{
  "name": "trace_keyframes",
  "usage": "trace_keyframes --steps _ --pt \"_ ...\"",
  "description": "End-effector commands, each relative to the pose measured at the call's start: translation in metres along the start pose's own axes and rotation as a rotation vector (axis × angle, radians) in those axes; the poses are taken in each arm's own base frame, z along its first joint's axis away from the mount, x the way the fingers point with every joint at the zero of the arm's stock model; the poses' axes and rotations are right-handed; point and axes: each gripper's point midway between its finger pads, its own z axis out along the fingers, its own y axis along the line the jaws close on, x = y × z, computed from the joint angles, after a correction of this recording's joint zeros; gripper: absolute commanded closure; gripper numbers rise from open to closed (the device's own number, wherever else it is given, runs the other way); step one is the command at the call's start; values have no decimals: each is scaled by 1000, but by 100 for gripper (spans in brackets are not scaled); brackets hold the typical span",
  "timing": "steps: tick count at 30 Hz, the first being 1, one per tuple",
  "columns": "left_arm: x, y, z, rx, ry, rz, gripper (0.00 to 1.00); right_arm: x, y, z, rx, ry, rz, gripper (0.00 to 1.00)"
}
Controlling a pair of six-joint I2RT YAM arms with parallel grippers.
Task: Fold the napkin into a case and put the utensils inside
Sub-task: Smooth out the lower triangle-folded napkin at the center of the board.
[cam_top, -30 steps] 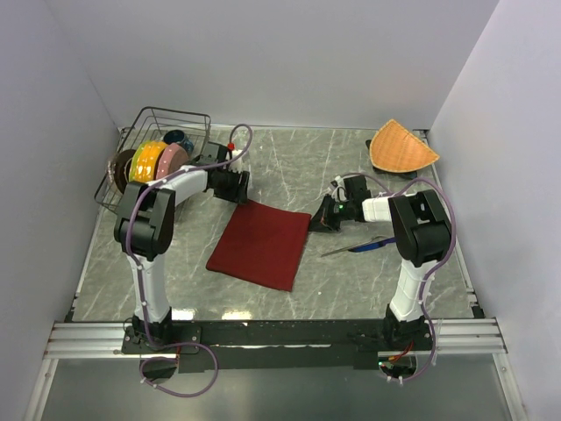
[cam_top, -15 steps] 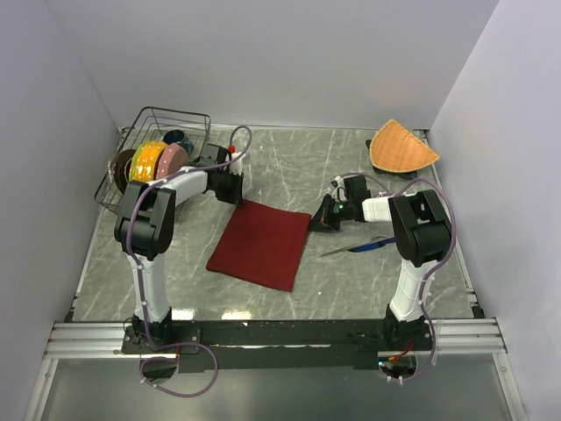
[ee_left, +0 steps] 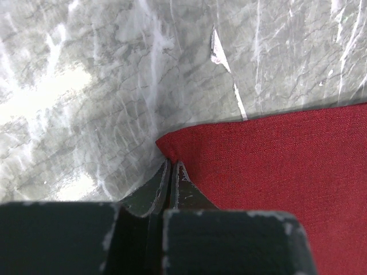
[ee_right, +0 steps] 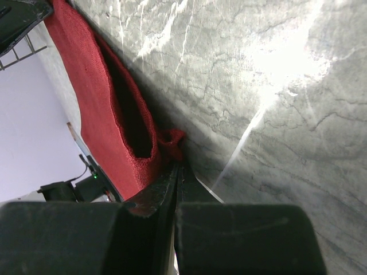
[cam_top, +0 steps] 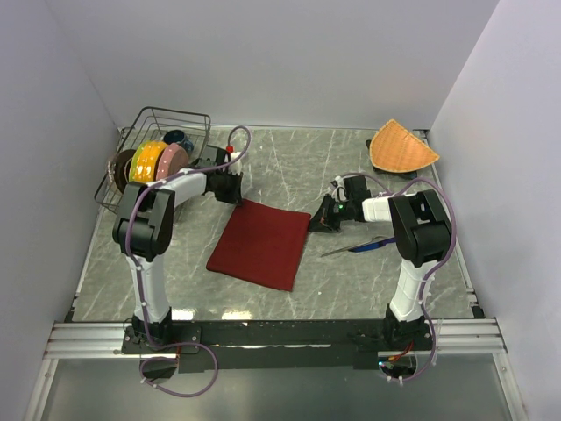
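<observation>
The dark red soft cloth napkin (cam_top: pixel 260 244) lies flat on the grey marbled table (cam_top: pixel 289 162), between the two arms, turned a little so that one corner points away from the bases. It is a thin, light textile with no stiffness. I judge that it will hang and fold under its own weight and can slide on the smooth stone, so it must be taken at the corners or the edge, where the fingers can come under one layer.

The left gripper (ee_left: pixel 171 166) is at the far left corner. Its fingers are pressed together with only a thin slit between them, and the corner of the cloth meets the tips, so it appears pinched there. The right gripper (ee_right: pixel 176 167) is at the far right corner, also fully closed, with a small bunch of red cloth caught at its tips. The edge beside it is raised from the table and makes a dark hollow.

The slim silver metal fork (cam_top: pixel 337 252) and the slender blue-purple knife (cam_top: pixel 372 243) lie on the table just beside the right edge of the napkin, not yet inside anything.
</observation>
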Motion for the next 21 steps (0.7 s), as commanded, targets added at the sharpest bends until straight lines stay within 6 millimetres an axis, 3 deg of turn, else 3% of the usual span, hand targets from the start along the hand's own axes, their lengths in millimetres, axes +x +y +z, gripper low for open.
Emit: trace_keyframes --steps 1,11,14,15,17,21 --pt "-1 11 -14 -57 -24 -30 99 -9 -20 0 103 -54 -7 100" --pt "-3 13 -15 -44 -30 -28 99 -10 -19 2 97 -50 -9 100" --pt "-6 7 -14 -13 -27 -33 77 -14 -14 2 84 -51 -25 100" --pt "-7 5 -15 -4 -31 -33 62 -15 -13 3 80 -50 -36 100" --pt "-13 2 -20 3 -48 -33 52 -19 -10 2 78 -53 -50 100" --pt "-25 -1 -40 39 -96 -39 48 -29 -6 4 88 -48 -130 100"
